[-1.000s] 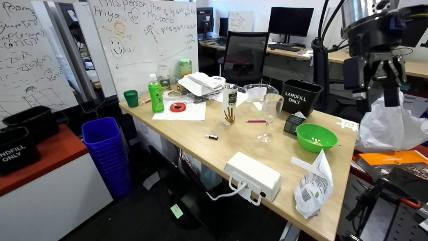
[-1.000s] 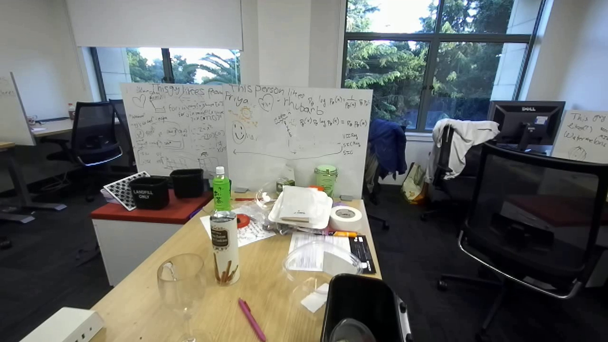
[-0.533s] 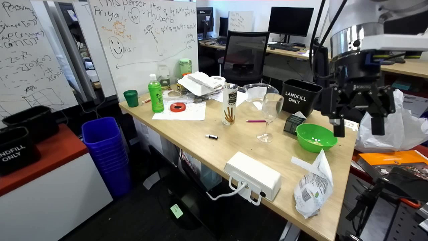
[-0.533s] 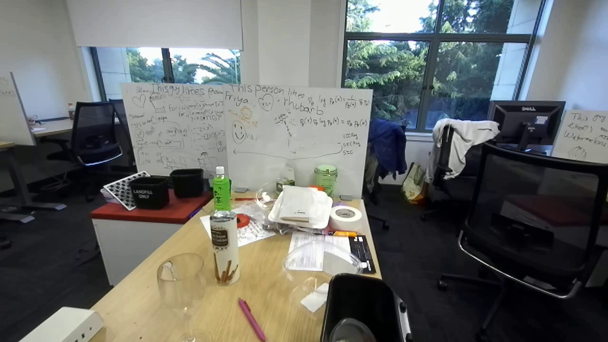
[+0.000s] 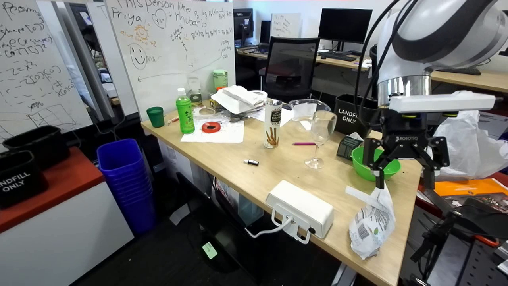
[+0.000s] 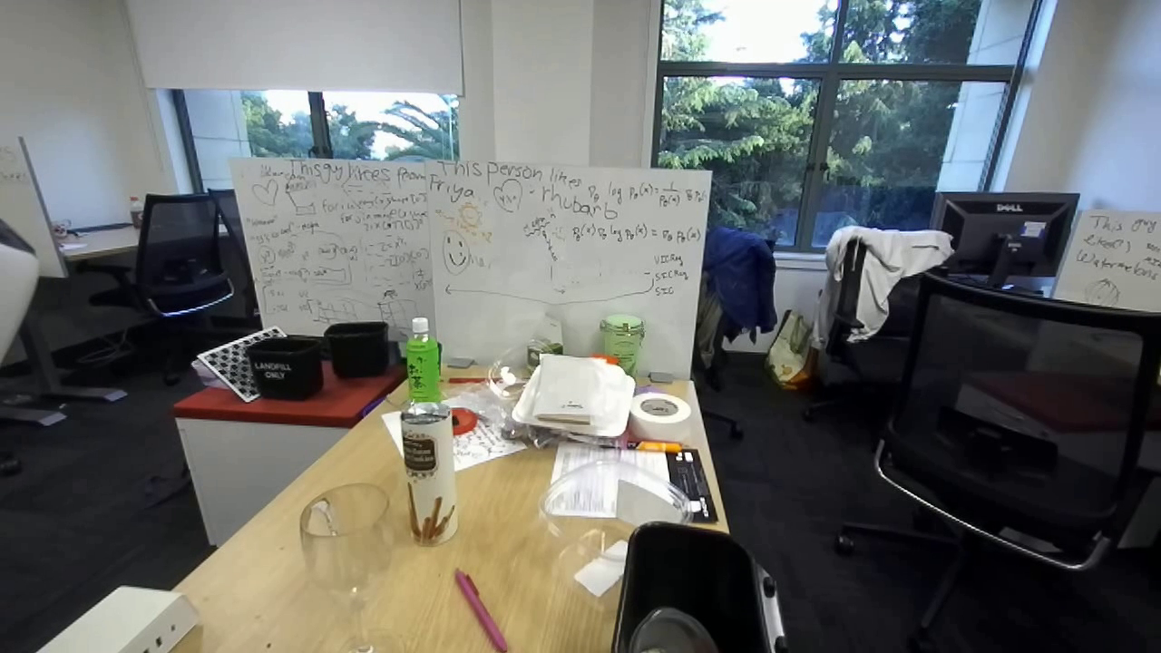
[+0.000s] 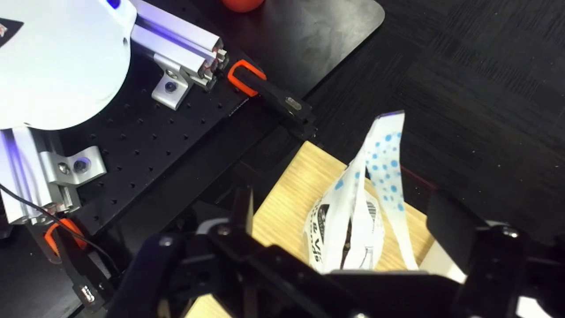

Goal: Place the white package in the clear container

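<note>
The hand [image 5: 405,182] is widely open and holds nothing, its fingers [image 5: 380,181] pointing down near the top of the white package [image 5: 373,230]; whether one of them touches it, I cannot tell. The white package rests on the tabletop [image 5: 278,171], close to a corner. Well apart from it, the clear container [image 5: 296,113] stands near the black bin [image 5: 344,124] in both exterior views.

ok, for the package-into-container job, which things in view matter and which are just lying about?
Part of the job:
white package
clear container
gripper, open

Just lying about, among others:
green bowl
wine glass
green bottle
printed canister
pink pen
white box with cable
</note>
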